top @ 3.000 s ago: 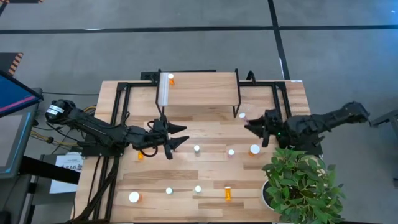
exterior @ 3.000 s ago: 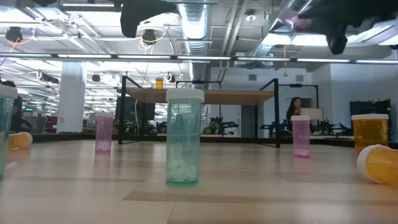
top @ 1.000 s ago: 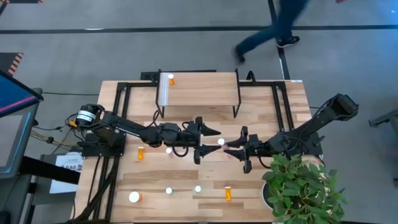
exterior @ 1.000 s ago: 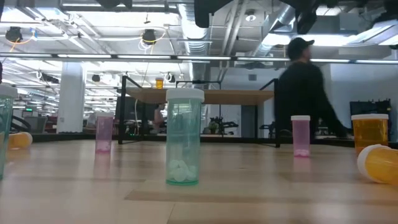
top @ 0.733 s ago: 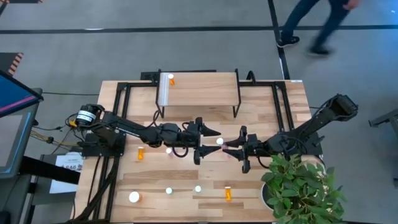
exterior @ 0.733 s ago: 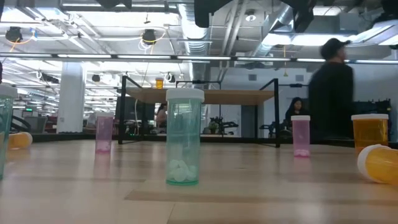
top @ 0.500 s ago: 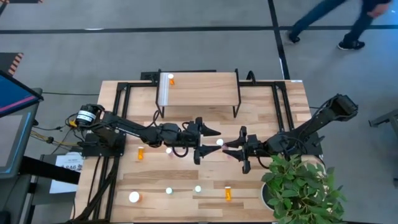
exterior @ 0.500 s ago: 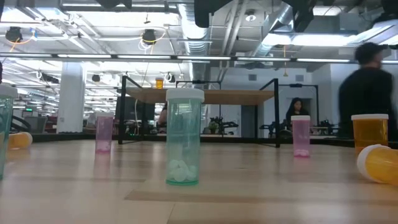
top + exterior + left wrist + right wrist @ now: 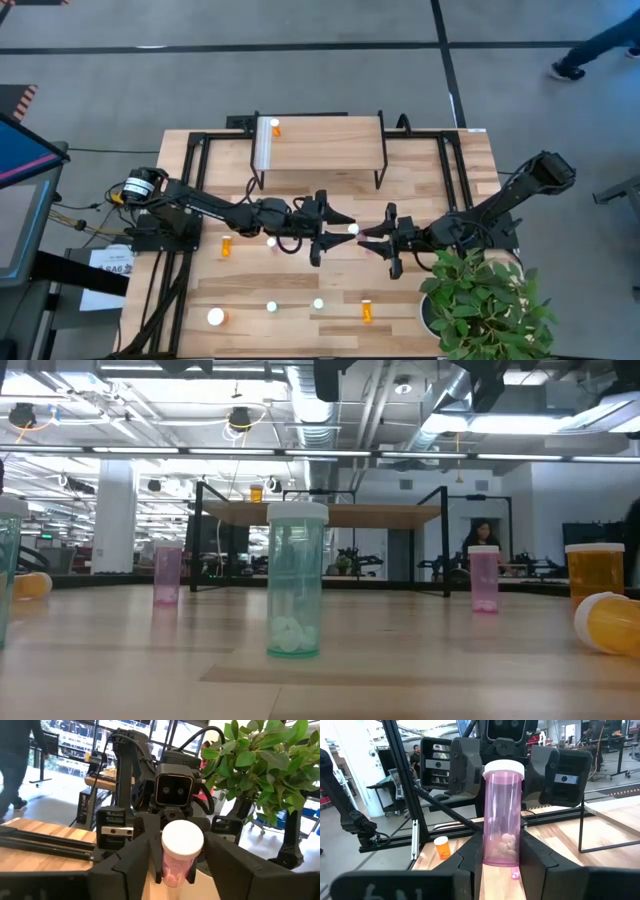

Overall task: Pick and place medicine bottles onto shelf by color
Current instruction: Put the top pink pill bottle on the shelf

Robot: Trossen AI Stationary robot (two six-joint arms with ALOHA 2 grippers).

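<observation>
A pink medicine bottle (image 9: 502,820) with a white cap (image 9: 353,229) hangs upright over the middle of the table, and my right gripper (image 9: 378,240) is shut on it. My left gripper (image 9: 335,235) faces it from the table's left, open. Its fingers (image 9: 135,860) stand on either side of the bottle's cap end, and a narrow gap shows beside the cap (image 9: 182,839). The shelf (image 9: 320,145) stands at the far edge with one orange bottle (image 9: 274,127) on its top. More bottles stand or lie on the table, among them a green one (image 9: 296,580). My right gripper pinches the lower part of the pink bottle's body (image 9: 501,857) between its two fingers (image 9: 470,860). The fingers lie level and come from the table's right side. The bottle stands upright in the hold, cap up, lifted clear of the table.
A potted plant (image 9: 485,300) fills the near right corner beside my right arm. Loose bottles sit near the front edge (image 9: 318,303), one orange bottle lying on its side (image 9: 367,312), another orange one at the left (image 9: 226,247). A person's legs (image 9: 590,50) show beyond the table.
My left gripper's fingers have closed in around the pink bottle's cap end as both arms moved toward the middle of the table. The bottle has stayed in place in my right gripper. A person has walked across the floor beyond the table toward the right.
</observation>
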